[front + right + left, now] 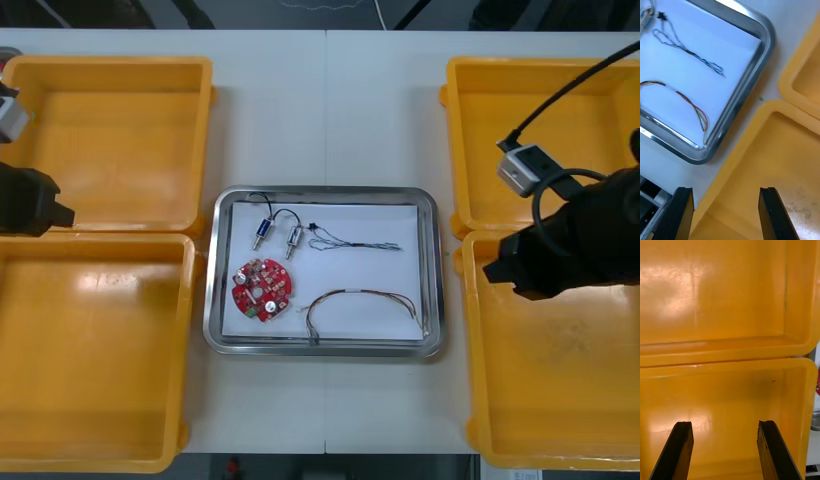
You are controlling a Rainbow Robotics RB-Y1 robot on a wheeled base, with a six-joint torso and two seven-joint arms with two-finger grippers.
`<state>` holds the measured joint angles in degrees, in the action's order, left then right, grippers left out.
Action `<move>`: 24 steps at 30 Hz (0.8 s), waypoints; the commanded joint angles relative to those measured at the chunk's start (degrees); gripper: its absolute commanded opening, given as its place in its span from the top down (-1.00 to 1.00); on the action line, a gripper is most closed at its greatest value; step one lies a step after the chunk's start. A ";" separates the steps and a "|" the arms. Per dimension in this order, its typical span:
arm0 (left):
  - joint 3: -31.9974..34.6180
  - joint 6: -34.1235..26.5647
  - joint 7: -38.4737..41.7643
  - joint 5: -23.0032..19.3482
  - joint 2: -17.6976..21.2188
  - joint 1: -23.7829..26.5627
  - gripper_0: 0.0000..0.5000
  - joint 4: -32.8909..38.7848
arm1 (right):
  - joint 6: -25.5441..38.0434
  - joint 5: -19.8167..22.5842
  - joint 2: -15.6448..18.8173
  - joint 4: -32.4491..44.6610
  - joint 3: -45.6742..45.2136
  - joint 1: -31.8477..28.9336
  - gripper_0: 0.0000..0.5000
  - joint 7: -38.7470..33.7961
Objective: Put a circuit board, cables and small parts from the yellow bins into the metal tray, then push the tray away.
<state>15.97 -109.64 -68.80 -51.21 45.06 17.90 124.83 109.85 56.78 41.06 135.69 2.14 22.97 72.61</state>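
The metal tray [430, 210], white inside, sits mid-table between the yellow bins. In it lie a round red circuit board [262, 290], two small metal parts [262, 232] with black leads, a twisted blue and white cable [355, 242] and a red and yellow cable [360, 300]. My right gripper [495, 270] hovers over the inner rim of the near right bin [560, 400], just right of the tray. In its wrist view it [726, 213] stands open and empty, with the tray's corner [752, 75] and both cables [688, 50] beyond. My left gripper [62, 212] is open [724, 452] over the left bins.
Four yellow bins flank the tray: far left [110, 140], near left [90, 350], far right [530, 130] and the near right one. Their floors look bare. White table stretches beyond the tray's far edge [325, 110]. A black cable runs from my right wrist camera [525, 165].
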 commanded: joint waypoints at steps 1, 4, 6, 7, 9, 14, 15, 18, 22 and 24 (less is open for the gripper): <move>4.07 -0.36 -2.83 -0.56 2.49 -4.46 -1.00 3.14 | 0.15 0.79 -0.27 2.03 8.85 7.27 -1.00 -0.98; 5.03 -0.36 -2.92 -0.21 2.49 -6.83 -1.00 4.55 | 0.15 0.70 -2.30 1.94 13.77 10.43 -1.00 -0.71; 5.47 -0.36 -3.01 -0.12 2.49 -8.24 -1.00 5.16 | 0.15 -0.09 -3.79 2.03 16.85 12.28 -1.00 -0.54; 5.82 -0.36 -3.10 0.05 2.49 -9.29 -1.00 5.60 | 0.15 -0.97 -4.76 1.94 18.96 13.42 -1.00 -0.45; 6.09 -0.36 -3.10 0.41 2.49 -10.52 -1.00 6.13 | 0.15 -2.29 -6.34 1.94 21.95 14.92 -1.00 -0.10; 6.88 -0.36 -3.18 0.93 2.49 -13.07 -1.00 7.45 | 0.15 -5.98 -9.24 0.36 32.67 18.52 -1.00 1.75; 6.88 -0.36 -3.27 0.93 2.49 -13.33 -1.00 7.53 | 0.15 -6.51 -9.42 0.19 33.81 18.96 -1.00 2.10; 7.23 -0.36 -3.27 1.02 2.49 -15.18 -1.00 8.59 | 0.15 -10.99 -10.47 -1.66 40.67 21.51 -1.00 7.37; 7.23 -0.36 -3.18 1.02 2.41 -16.67 -1.00 9.38 | 0.15 -14.24 -12.49 -4.91 45.85 23.44 -1.00 12.38; 7.23 -0.36 -3.27 1.11 2.49 -17.02 -1.00 9.64 | 0.02 -14.59 -13.90 -7.81 48.31 24.58 -1.00 15.46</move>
<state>21.25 -109.64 -68.80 -50.78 45.10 2.82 132.30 109.85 42.97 30.24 130.44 47.25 44.30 85.74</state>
